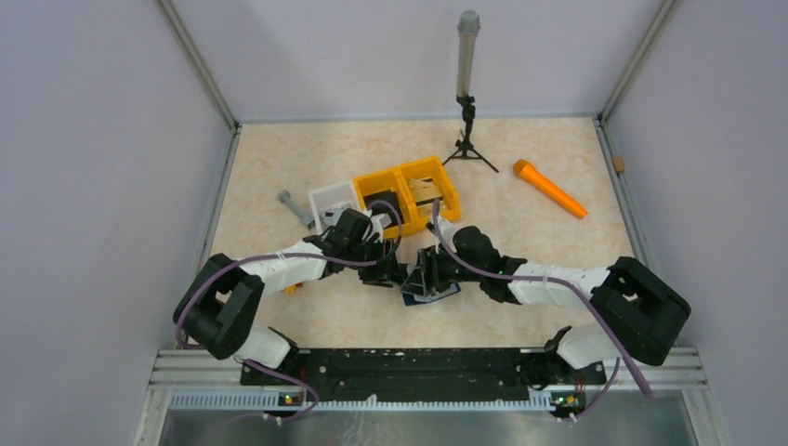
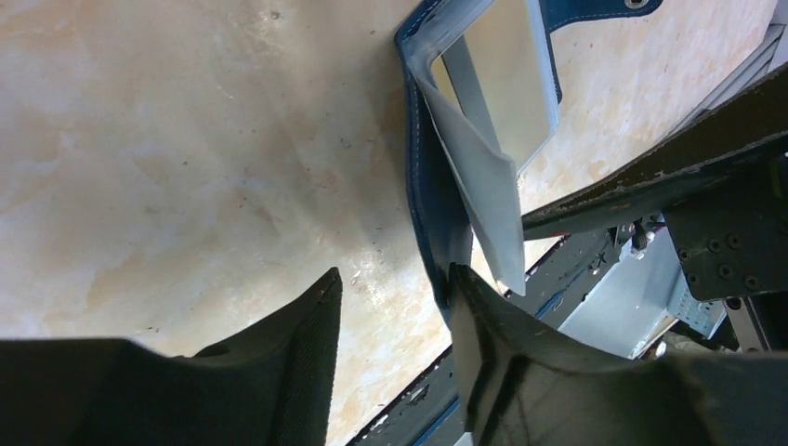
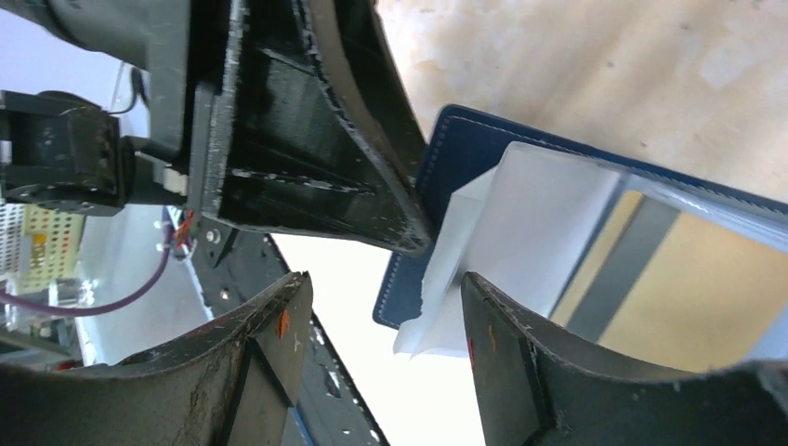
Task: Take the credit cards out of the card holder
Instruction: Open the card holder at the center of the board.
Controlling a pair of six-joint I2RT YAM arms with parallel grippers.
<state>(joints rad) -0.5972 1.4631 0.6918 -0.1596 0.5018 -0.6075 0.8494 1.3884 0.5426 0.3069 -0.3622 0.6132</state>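
Observation:
The navy card holder [image 1: 432, 290] lies open on the table between both grippers. In the left wrist view its navy edge [image 2: 431, 204] stands up, with a pale pocket flap [image 2: 488, 186] and a tan card [image 2: 502, 70] with a grey stripe in a clear pocket. In the right wrist view the holder [image 3: 451, 153] shows a pale flap [image 3: 530, 232] and a tan card with a grey stripe [image 3: 678, 288] inside. My left gripper [image 1: 396, 271] [image 2: 395, 293] is open, its right finger [image 2: 479, 316] touching the navy edge. My right gripper [image 1: 424, 275] [image 3: 381, 302] is open, its right finger [image 3: 497, 321] against the pale flap.
A yellow two-compartment bin [image 1: 437, 174] and a small white bin [image 1: 333, 198] stand behind the grippers. A grey bolt-like piece [image 1: 295, 206] lies to their left. An orange marker-like object [image 1: 550, 189] lies at the back right, and a small tripod stand [image 1: 467, 93] stands at the back.

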